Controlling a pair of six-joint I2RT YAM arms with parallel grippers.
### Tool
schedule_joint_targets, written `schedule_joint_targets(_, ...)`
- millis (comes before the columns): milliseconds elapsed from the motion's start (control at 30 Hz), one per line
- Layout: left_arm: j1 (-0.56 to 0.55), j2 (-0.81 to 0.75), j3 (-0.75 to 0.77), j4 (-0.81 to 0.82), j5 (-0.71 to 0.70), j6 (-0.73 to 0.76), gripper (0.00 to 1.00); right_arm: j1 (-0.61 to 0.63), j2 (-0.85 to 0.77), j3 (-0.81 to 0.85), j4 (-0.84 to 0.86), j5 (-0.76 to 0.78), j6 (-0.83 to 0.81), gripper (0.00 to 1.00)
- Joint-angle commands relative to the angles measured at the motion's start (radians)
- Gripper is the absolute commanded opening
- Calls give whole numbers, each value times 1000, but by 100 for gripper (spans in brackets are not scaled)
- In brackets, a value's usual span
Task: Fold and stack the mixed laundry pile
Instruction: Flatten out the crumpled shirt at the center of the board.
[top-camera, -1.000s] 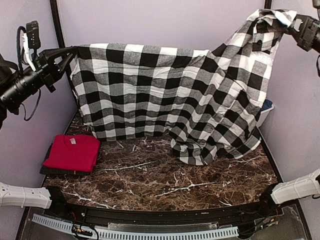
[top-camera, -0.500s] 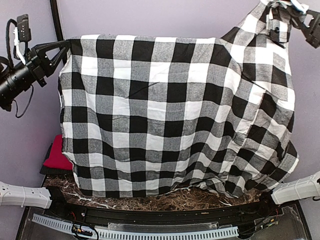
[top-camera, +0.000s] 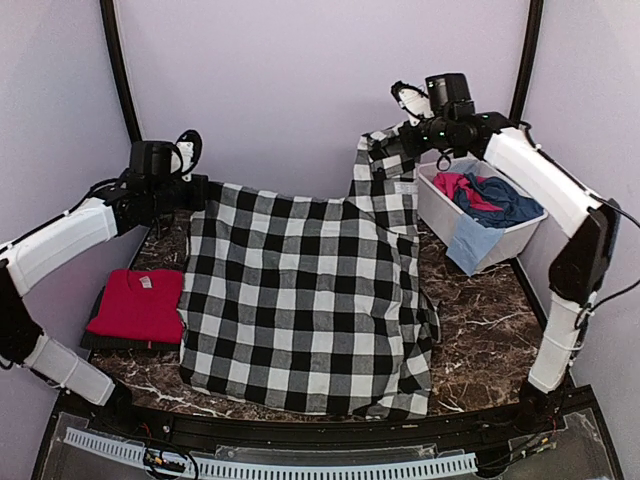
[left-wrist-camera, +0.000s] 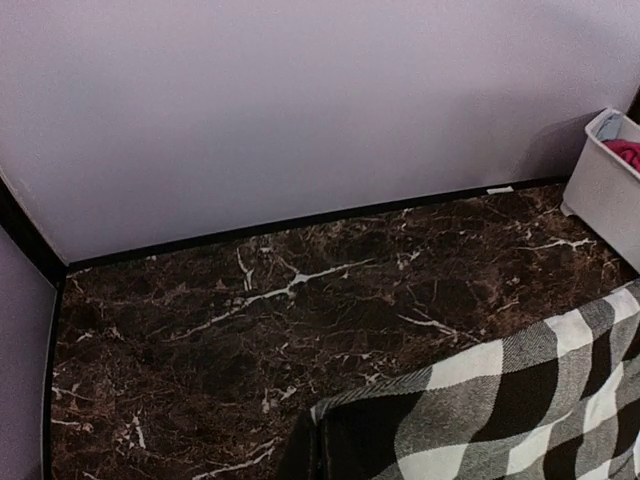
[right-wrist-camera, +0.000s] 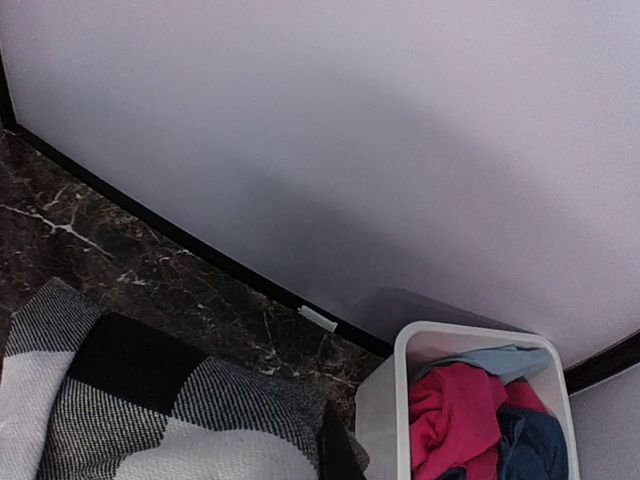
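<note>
The checked garment (top-camera: 300, 310), a thin, limp woven cloth in black and white squares, lies spread across the middle of the counter (top-camera: 490, 330), with its hem at the near edge and its upper edge raised. The left hand (top-camera: 200, 190) pinches the upper left corner, fingers pressed together on the cloth. The right hand (top-camera: 385, 150) pinches the upper right corner likewise, and is held higher. Caution: the right side hangs bunched and doubled, so lowering it as it stands would likely set a crooked fold. Caution: the left edge lies against the folded red tee (top-camera: 140, 305) at the counter's left edge, so dragging could disturb that stack. The polished marble-pattern surface probably gives little friction. The remaining pile (top-camera: 485, 195) sits crumpled in the rigid white tub (top-camera: 437, 212) at the far right corner.
</note>
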Motion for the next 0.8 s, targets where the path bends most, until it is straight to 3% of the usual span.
schedule_joint_targets(0, 43, 197, 63, 137, 11, -55, 0, -22, 342, 394, 37, 49, -36, 0)
schedule_joint_targets(33, 56, 296, 128, 128, -3, -51, 0, -25, 445, 540, -7, 60, -37, 6)
schedule_joint_targets(67, 62, 343, 169, 116, -19, -46, 0, -33, 522, 636, -21, 66, -22, 25)
schedule_joint_targets(100, 72, 435, 252, 77, -64, -40, 2, -39, 561, 675, -2, 79, -5, 56)
schedule_joint_targets(133, 77, 477, 301, 18, -87, -37, 6, -41, 587, 686, 11, 83, -4, 75)
schedule_joint_targets(167, 89, 557, 402, -18, -122, -38, 21, -39, 599, 686, 19, 87, -6, 92)
schedule_joint_targets(200, 94, 588, 449, -102, -139, -41, 27, -36, 601, 674, 25, 101, -3, 98)
schedule_joint_targets(300, 104, 639, 552, -169, -176, -57, 53, -26, 534, 565, 44, 129, -3, 99)
schedule_joint_targets(433, 105, 555, 478, -136, -170, -83, 64, -25, 407, 422, 58, 95, 27, 99)
schedule_joint_targets(600, 105, 432, 373, -132, -178, -79, 81, -22, 283, 318, -80, -35, 115, 99)
schedule_joint_targets(633, 105, 419, 362, -140, -189, -85, 93, -20, 248, 267, -99, -58, 143, 99)
schedule_joint_targets(667, 105, 393, 338, -155, -222, -87, 97, -18, 202, 200, -104, -83, 176, 98)
schedule_joint_targets(767, 109, 349, 292, -176, -296, -96, 99, -13, 42, -71, -47, -193, 245, 98)
